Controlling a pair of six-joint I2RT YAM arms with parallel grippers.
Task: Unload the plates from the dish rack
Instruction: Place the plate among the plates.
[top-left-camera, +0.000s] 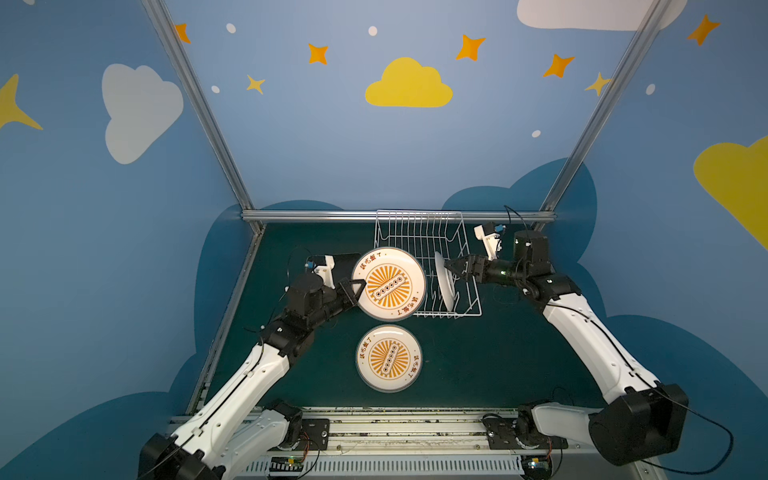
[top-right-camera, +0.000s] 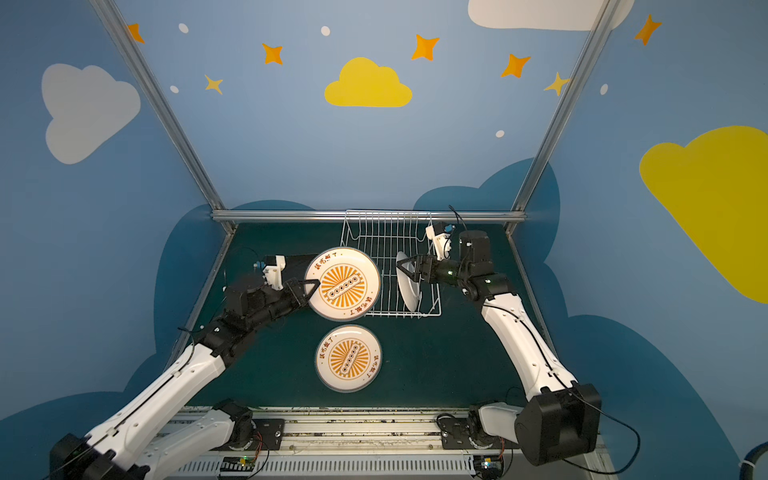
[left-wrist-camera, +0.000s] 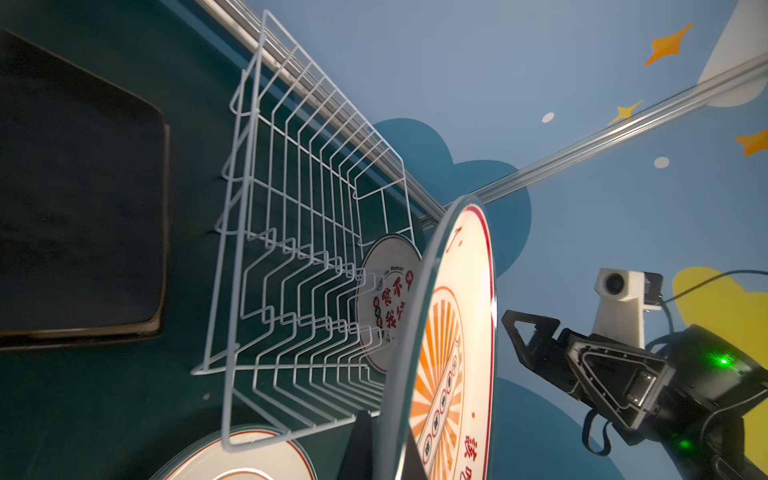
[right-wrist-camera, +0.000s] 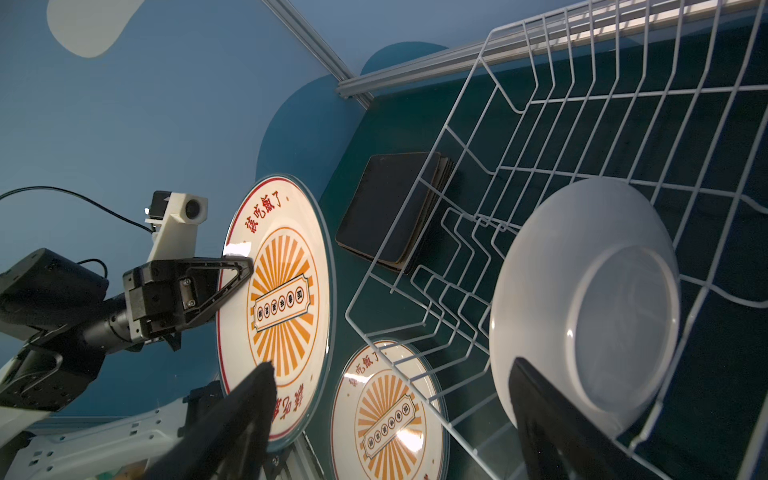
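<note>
- Well, the dish rack (top-left-camera: 415, 237) is the biggest thing on the desk (top-left-camera: 498, 365), and there is just one. It is thin wire, so I think a plate should go straight up out of it, not sideways.
- Left of the rack lies one pile of black square plates (right-wrist-camera: 390, 212). I cannot count them for sure.
- Round plates: three. One standing plate (top-left-camera: 444, 286) is inside the rack. One held plate (top-left-camera: 388, 284) is up in the air just left of the rack. One flat plate (top-left-camera: 388, 358) lies on the desk in front of the rack.
- Grippers: two. The right gripper (top-left-camera: 449, 266) is at the standing plate's rim, jaws wide apart. It should squeeze the rim tight before lifting.
- The left gripper (top-left-camera: 362, 286) is clamped on the held plate's edge. It should lower that plate slowly and flat, away from the rack.
</note>
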